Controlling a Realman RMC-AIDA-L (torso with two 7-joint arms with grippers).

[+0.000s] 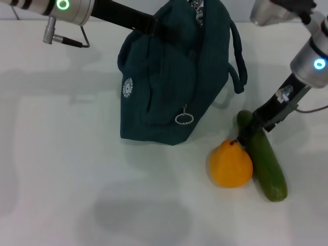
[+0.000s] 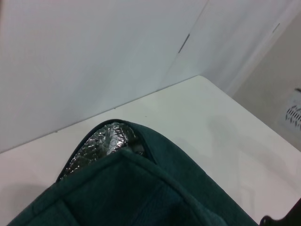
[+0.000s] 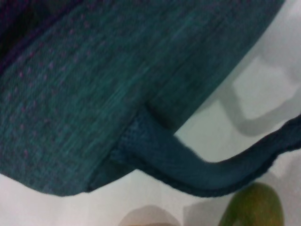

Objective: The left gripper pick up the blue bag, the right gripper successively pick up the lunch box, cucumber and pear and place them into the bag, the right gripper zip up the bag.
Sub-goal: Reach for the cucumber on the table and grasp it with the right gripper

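The right gripper (image 1: 249,130) was down at the table on the robot's right, its black fingers straddling the far end of the cucumber (image 1: 265,163), still open around that end, the cucumber lying flat on the white table (image 1: 61,169). The pear (image 1: 230,164) sat just beside the cucumber, touching or nearly touching its side (stem end up, toward the gripper). In the right wrist view a green blurred bit of cucumber (image 3: 254,207) showed at the edge, under a strap handle (image 3: 207,172) of the blue bag (image 3: 117,84). The blue bag (image 1: 174,77) stood upright near the middle of the table, just beyond the pear and cucumber, round white logo (image 1: 127,87) on its left face, metal ring zip pull (image 1: 184,119) hanging low on the front, one strap handle (image 1: 238,56) drooping down its right side. The left gripper (image 1: 159,28) reached in from the upper left, silver wrist with green ring light (image 1: 62,4), its black end at the bag's top edge; it looked clamped on the fabric there, holding the bag up. The left wrist view looked over the bag top (image 2: 141,188), mouth partly open with silver foil lining (image 2: 101,143) showing inside. Lunch box not seen on the table in any view; cannot tell whether it was inside the bag.
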